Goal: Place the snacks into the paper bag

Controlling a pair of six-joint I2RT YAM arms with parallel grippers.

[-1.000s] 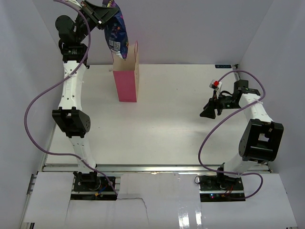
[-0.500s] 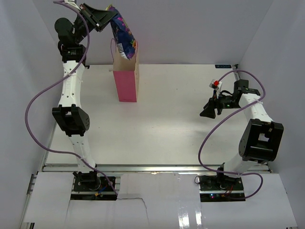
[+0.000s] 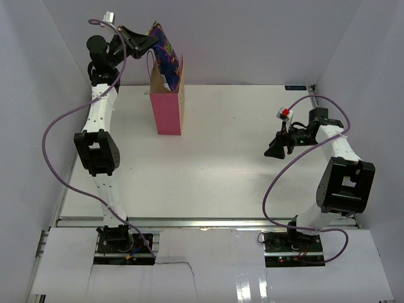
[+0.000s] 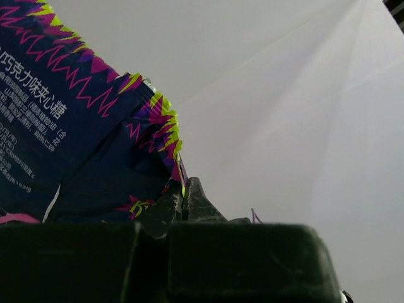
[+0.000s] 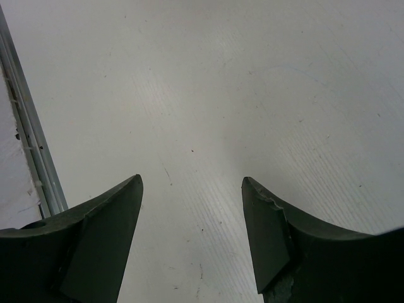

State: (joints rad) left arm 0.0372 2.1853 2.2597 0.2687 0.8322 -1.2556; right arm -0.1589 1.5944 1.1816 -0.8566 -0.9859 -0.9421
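The pink paper bag [image 3: 167, 112] stands upright at the back left of the table. A crinkly dark blue-purple snack bag [image 3: 166, 58] hangs partly inside its mouth, lower end hidden by the bag's wall. My left gripper [image 3: 150, 39] is shut on the snack bag's top edge, high above the paper bag. In the left wrist view the snack bag [image 4: 82, 139] fills the left side, its edge pinched at my left gripper [image 4: 182, 192]. My right gripper [image 3: 275, 150] hovers open over the right of the table; between its fingers [image 5: 113, 214] I see only bare tabletop. No small packets are visible.
White enclosure walls rise at the back and on both sides, close to the left arm's raised elbow. A metal rail [image 5: 28, 145] runs along the table's edge near the right gripper. A purple cable [image 3: 63, 126] loops beside the left arm.
My left gripper has lowered the snack bag, whose lower end has gone down into the paper bag's mouth. The right arm has stayed still.
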